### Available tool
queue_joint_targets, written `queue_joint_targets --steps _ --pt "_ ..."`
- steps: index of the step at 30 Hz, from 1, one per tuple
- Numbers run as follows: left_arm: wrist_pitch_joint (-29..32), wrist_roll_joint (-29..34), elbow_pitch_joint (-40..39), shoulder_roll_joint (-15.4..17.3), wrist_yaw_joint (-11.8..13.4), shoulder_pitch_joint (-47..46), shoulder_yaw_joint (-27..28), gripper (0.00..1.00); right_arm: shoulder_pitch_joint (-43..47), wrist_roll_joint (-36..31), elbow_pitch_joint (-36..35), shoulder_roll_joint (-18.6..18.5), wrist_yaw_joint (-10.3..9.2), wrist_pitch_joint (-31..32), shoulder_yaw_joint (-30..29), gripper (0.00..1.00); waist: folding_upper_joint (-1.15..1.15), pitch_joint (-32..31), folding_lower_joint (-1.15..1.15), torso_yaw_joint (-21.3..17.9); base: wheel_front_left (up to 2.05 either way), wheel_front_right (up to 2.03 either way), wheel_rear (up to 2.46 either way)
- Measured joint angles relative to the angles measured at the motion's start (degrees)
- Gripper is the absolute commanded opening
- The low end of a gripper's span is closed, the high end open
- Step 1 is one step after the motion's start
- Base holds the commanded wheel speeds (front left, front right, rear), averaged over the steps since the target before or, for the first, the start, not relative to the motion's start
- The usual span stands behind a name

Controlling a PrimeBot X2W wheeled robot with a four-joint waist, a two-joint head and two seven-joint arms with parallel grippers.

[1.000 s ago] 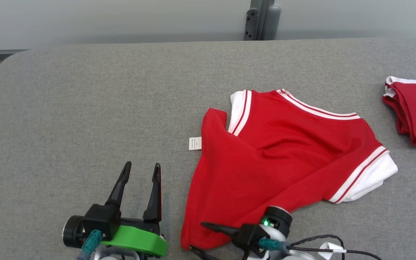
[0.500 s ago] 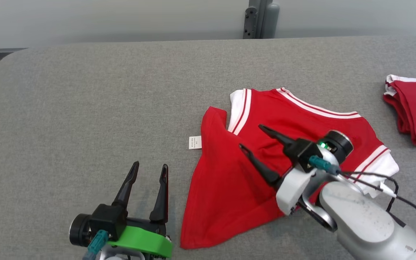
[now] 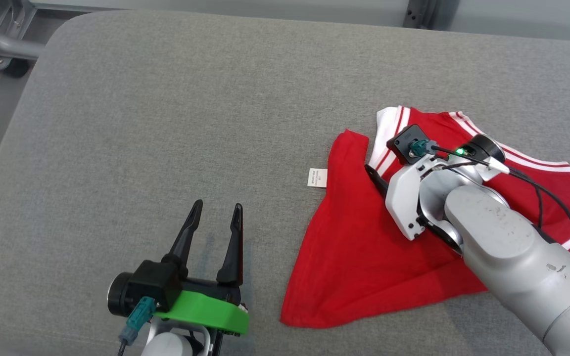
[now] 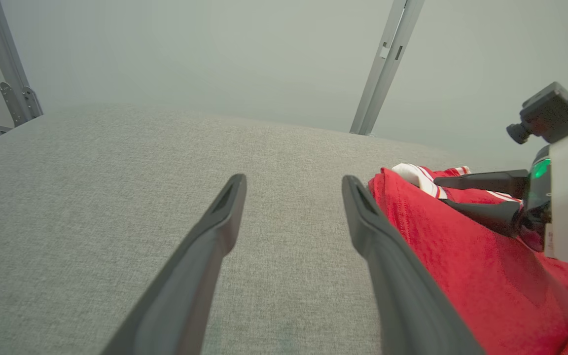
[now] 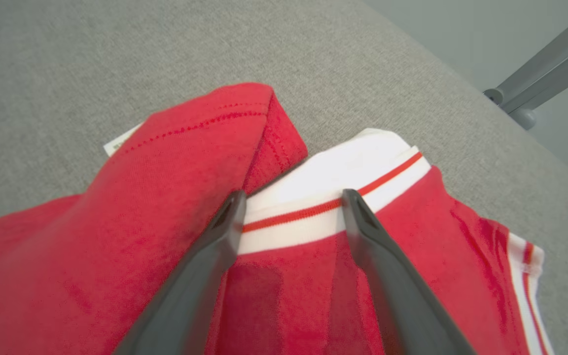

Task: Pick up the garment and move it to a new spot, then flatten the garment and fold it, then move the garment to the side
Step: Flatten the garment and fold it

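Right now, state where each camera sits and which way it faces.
Head view: high, looking down at the grey table and red garment; left jaws lower left, right forearm over it.
Left wrist view: low, facing across the table along open left jaws.
Right wrist view: close above the garment's white trim, between open right jaws.
Shared: all show the garment.

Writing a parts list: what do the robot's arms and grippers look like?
The left gripper has two long, dark, tapered fingers on a black block, with a green bracket and teal plug. The right gripper has the same fingers; its forearm is scuffed pale grey, with a white wrist shell, green light and black cables.
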Motion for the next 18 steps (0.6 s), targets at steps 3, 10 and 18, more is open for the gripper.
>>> queue_joint_targets --steps 3,10,18 --pt "0.01 -0.37 -0.12 0.00 0.43 -0.21 -0.41 1.00 -1.92 1.76 3.22 -0.36 0.00 4.41 2.59 1.00 0.00 0.95 0.00 1.51 0.00 0.00 0.00" --pt "0.00 -0.89 -0.51 0.00 0.98 -0.70 -0.89 1.00 -6.28 5.22 6.20 -0.93 0.03 8.05 5.28 0.00 0.00 2.87 0.00 3.24 0.00 0.00 0.00" --pt "0.00 -1.63 -0.76 0.00 1.08 -1.63 -1.43 1.00 -12.70 6.20 10.57 -0.32 0.02 0.75 0.47 0.00 0.00 4.51 0.00 3.85 0.00 0.00 0.00"
